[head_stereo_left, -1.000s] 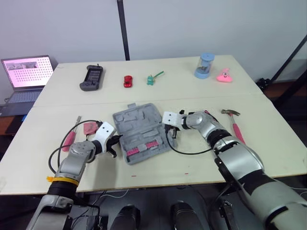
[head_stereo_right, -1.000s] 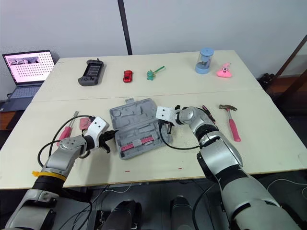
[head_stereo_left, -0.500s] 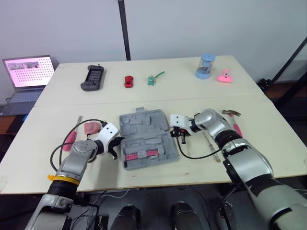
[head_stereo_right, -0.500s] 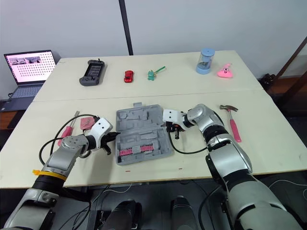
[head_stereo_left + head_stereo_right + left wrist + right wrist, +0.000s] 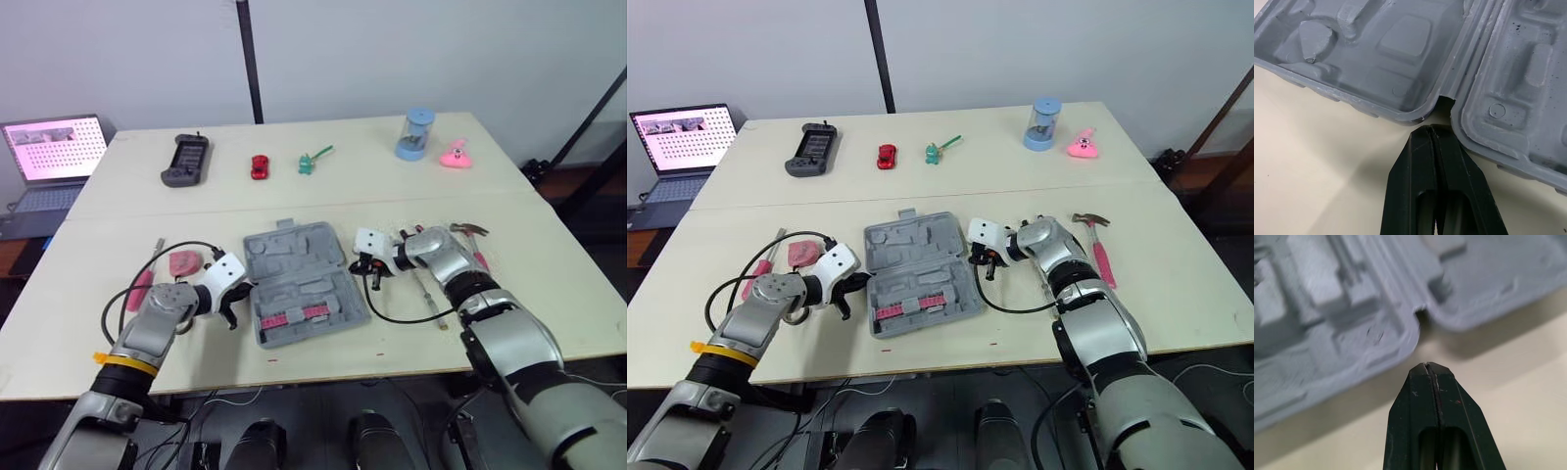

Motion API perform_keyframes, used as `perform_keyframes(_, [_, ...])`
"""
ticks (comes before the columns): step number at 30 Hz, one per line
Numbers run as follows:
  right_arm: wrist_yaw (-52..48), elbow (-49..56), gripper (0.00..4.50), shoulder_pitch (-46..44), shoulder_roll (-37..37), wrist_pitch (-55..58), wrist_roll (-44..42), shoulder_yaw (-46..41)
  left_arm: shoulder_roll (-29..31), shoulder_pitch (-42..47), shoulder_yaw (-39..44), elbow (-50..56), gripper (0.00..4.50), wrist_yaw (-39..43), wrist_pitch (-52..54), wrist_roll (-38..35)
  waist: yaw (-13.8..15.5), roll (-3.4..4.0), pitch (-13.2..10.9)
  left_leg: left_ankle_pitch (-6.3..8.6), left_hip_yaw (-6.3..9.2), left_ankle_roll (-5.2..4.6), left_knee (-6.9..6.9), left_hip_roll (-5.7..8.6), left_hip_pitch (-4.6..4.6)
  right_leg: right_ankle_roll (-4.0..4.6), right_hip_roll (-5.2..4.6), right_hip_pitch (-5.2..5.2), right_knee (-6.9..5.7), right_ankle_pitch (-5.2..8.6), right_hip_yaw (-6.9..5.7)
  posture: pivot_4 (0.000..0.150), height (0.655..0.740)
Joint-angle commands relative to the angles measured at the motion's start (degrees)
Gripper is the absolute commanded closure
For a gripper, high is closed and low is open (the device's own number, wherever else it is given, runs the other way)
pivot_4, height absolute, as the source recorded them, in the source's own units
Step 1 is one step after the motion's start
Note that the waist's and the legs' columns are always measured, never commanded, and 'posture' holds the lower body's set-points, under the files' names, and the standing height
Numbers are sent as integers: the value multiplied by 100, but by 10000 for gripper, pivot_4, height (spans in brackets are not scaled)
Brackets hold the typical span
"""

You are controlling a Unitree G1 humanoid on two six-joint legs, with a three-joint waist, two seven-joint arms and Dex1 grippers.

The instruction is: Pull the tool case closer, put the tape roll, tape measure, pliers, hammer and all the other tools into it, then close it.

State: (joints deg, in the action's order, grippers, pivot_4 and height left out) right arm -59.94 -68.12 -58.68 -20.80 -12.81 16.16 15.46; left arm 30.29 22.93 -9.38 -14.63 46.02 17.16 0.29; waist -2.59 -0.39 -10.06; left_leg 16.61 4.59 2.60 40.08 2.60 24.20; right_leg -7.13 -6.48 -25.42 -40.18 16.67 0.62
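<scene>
Left hand [image 5: 1430, 131]: fingers pressed together, empty, tip just beside tool case's left hinge notch | Tool case [image 5: 299, 282]: lid laid flat, front-centre of desk [image 5: 549, 304], between the 2 hands | Right hand [image 5: 1427, 368]: closed, empty, beside case's right hinge notch | Hammer [image 5: 1103, 264]: on desk, right of right arm, outside case

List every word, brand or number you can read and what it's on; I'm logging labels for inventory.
None can be read as text.
On the laptop screen: a grid of small marks under a picture strip, too small to read.
On the tool case: bare moulded grey plastic, no lettering visible.
On the hammer: no legible mark.
</scene>
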Motion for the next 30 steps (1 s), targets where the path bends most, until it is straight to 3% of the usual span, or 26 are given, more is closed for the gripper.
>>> perform_keyframes(1, [-35, 0, 45000, -146, 117, -271, -84, -44, -179, 55, -145, -92, 44502, 34, -95, 1, 20, 0, 0, 0, 1, 0, 1, 1, 0, 0, -2, 2, 0, 0, -1, 1500, 6753])
perform_keyframes(12, [-597, 180, 45000, -110, -213, -454, 64, 155, -426, 543, -239, -594, 44502, 61, -363, 172, 38, 0, 1, -1, 10, 0, 4, 7, 0, 0, -4, 9, -2, 0, -10, 1500, 6753])
perform_keyframes(20, [-1250, 1619, 45000, 742, -644, 319, -537, -165, -616, 239, -281, -161, 44502, 159, -76, 58, 38, -1, 1, -2, 10, 0, 4, 7, 2, 0, -6, 9, 0, 0, -11, 1500, 6753])
perform_keyframes(30, [-1183, 3083, 45000, 1625, -709, 1257, -746, -169, -628, -143, -295, 250, 44502, 167, 193, 64, 22, -3, 5, 0, 10, -3, 4, 4, 0, 0, -4, 10, 0, 0, -12, 1500, 6753])
